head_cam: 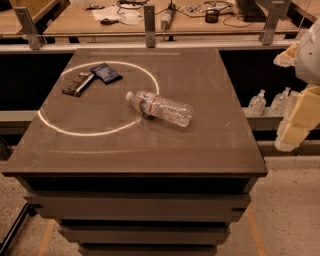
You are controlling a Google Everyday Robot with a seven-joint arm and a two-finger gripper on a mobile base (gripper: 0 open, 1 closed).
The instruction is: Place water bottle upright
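Note:
The water bottle [160, 107] lies on its side near the middle of the dark table [210, 145]. It is clear ribbed plastic, with its white cap pointing left and a red-and-white label band near its neck. It rests across the right edge of a white circle marked on the tabletop. My gripper [296, 122], pale yellow and white, hangs at the right edge of the view. It is beyond the table's right side, well apart from the bottle, and holds nothing that I can see.
A dark snack bar [78, 83] and a dark blue packet [105, 72] lie inside the circle at the back left. Small clear pump-top bottles [257, 103] stand on a low shelf to the right. A wooden desk with cables [165, 15] runs behind the table.

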